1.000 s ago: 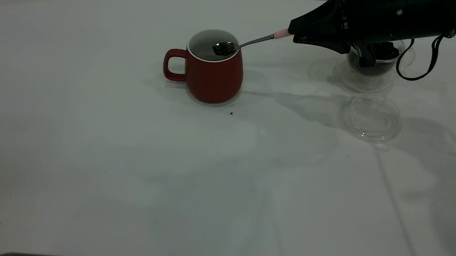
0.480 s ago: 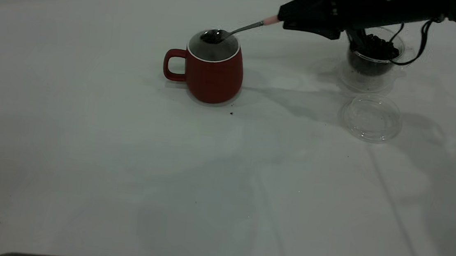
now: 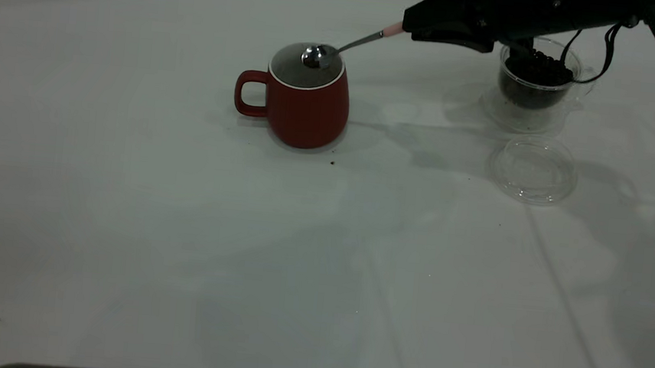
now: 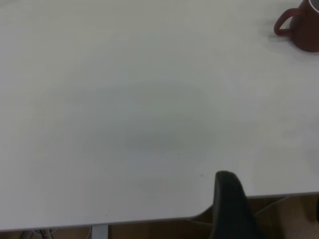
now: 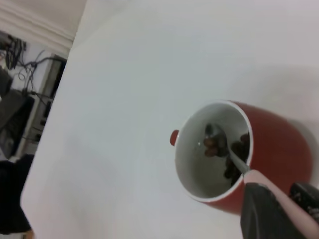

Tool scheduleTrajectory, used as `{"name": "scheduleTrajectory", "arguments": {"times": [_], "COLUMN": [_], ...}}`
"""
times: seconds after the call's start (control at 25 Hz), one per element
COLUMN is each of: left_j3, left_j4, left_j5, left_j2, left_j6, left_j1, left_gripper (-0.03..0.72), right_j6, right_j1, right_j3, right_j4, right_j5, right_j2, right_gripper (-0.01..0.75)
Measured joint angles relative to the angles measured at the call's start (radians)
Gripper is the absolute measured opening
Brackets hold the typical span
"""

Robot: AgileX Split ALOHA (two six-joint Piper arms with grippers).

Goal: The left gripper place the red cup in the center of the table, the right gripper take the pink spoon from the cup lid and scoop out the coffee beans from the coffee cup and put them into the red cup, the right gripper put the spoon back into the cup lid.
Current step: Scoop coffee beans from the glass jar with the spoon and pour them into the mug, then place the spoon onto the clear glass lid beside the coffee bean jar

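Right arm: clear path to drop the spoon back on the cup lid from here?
Probably yes. The right gripper holds the pink spoon over the red cup. The cup lid lies bare on the table, nearer the camera than the coffee cup, with nothing between.

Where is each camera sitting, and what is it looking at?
Exterior view: outside the rig, looking down across the white table at the dark red ceramic mug, the clear glass cup of coffee beans and the clear round lid; the right gripper shows, holding the pink-handled metal spoon.
Left wrist view: over the table's edge; one black finger shows.
Right wrist view: above the mug, looking inside; black finger shows.
All three share the red mug.
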Motion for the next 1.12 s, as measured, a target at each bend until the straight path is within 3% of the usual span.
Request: {"name": "scheduleTrajectory", "arguments": {"times": [0.36,0.52,0.68,0.88,1.12], "left_j3": [0.000,0.000,0.000,0.000,0.000], "left_j4": [0.000,0.000,0.000,0.000,0.000], "left_j5": [0.000,0.000,0.000,0.000,0.000], "left_j2": [0.000,0.000,0.000,0.000,0.000], "left_j6": [0.000,0.000,0.000,0.000,0.000], "left_j1": [0.000,0.000,0.000,0.000,0.000], "left_gripper": [0.462,0.462,0.462,0.462,0.462], "right_j6": [-0.165,-0.139,-0.052,0.113,0.227], "right_j1": [0.000,0.000,-0.014,-0.137,-0.344], "right_j3": [0.000,0.000,0.000,0.014,0.095], "right_j4": [-0.054,-0.110,-0.225,-0.432,-0.543], "right_j5": [-0.005,0.001,0.074,0.208,0.214], "right_j2": [-0.060,-0.087,-0.137,-0.206,-0.211], "right_gripper": [0.107,0.107,0.107,0.107,0.107]}}
